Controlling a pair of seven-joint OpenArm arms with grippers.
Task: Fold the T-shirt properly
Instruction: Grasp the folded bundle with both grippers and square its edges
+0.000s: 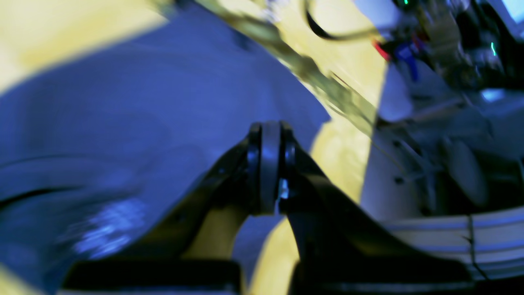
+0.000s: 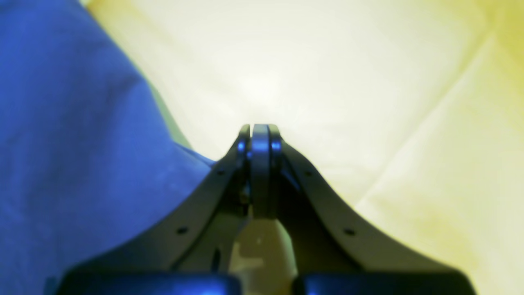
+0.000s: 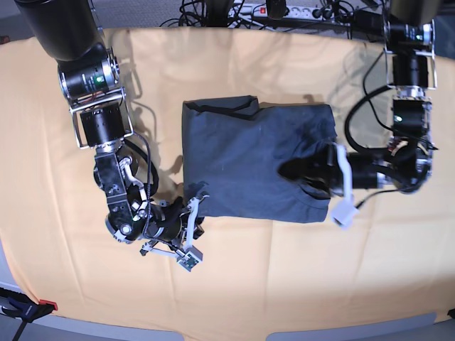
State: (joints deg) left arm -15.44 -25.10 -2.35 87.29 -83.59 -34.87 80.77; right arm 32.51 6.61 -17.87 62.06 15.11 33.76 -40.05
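While dark slate-grey cotton T-shirt lies long axis left-right, left gripper sits over its middle, jaws together; right gripper at near corner — also pinched together, grip on cloth unclear.

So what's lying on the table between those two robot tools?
The base view shows only the dark T-shirt, partly folded on the orange cloth, spanning from the right tool to the left tool. Nothing else lies there.

The dark T-shirt lies folded at the centre of the orange cloth. The left gripper reaches in from three o'clock over its edge. The right gripper sits at the shirt's seven o'clock corner. Cables cluster at twelve o'clock.
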